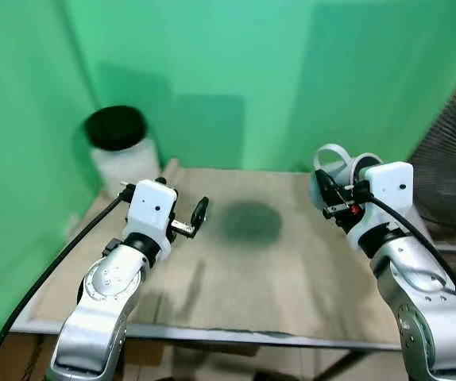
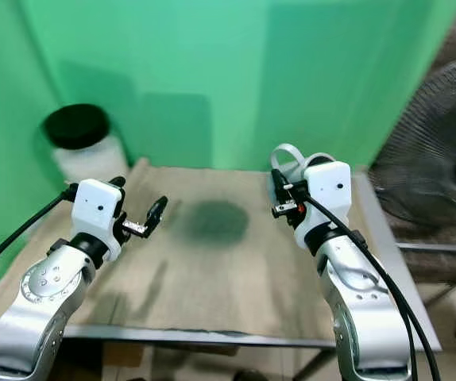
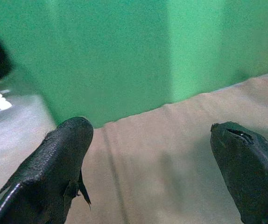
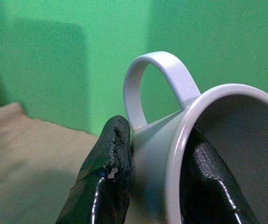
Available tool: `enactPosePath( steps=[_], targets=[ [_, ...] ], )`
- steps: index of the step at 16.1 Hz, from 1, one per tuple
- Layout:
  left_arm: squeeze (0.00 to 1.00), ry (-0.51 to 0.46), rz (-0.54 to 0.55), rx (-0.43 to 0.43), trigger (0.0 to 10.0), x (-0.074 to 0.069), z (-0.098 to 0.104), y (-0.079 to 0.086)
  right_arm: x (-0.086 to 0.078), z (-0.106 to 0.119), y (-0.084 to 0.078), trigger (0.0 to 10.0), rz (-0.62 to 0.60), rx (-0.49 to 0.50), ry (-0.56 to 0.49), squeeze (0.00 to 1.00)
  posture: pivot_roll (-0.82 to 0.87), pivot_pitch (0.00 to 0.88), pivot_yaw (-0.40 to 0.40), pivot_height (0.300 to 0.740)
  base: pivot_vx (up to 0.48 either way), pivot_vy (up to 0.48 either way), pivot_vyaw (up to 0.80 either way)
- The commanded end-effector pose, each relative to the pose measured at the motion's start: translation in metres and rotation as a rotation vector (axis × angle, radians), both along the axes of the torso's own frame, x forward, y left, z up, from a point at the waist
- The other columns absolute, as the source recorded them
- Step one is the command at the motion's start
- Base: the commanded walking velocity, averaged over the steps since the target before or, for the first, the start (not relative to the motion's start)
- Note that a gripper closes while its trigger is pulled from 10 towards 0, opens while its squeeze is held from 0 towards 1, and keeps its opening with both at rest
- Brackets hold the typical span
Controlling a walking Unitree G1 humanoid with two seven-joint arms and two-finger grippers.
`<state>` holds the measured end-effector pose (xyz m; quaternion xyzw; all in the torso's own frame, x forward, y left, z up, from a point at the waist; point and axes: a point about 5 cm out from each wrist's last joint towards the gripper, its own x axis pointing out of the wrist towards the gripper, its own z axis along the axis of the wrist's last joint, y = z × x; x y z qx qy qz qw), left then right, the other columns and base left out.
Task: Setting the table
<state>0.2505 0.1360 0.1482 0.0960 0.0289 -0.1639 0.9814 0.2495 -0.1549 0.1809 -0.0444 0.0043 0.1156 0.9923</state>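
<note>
My right gripper (image 4: 155, 186) is shut on the rim of a white mug (image 4: 171, 140), one finger outside the wall and one inside. It holds the mug (image 1: 341, 169) in the air over the right side of the table (image 1: 236, 270), handle uppermost. My left gripper (image 3: 155, 158) is open with nothing between its fingers. It hovers over the left part of the table, and one black fingertip (image 1: 199, 211) points toward the middle.
A white container with a black lid (image 1: 119, 148) stands at the table's back left corner. A fan (image 2: 438, 159) stands off the right side. Green walls close in behind and to the left.
</note>
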Motion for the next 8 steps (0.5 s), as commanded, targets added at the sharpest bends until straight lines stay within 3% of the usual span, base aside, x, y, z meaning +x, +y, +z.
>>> enactPosePath(
  steps=[1, 8],
  targets=[
    [0.00, -0.018, 0.006, -0.018, 10.0, 0.0013, 0.0068, -0.0015, 0.0027, 0.0052, 0.0006, 10.0, -0.015, 0.016, -0.012, 0.00, 0.05, 0.000, 0.011, 0.740, 0.000, 0.000, -0.80],
    [0.00, -0.010, 0.001, -0.001, 10.0, 0.0094, 0.0045, 0.0002, -0.0017, 0.0019, 0.0008, 10.0, -0.019, -0.025, 0.017, 0.00, 0.00, 0.000, 0.048, 0.740, 0.000, 0.000, -0.80]
  ],
)
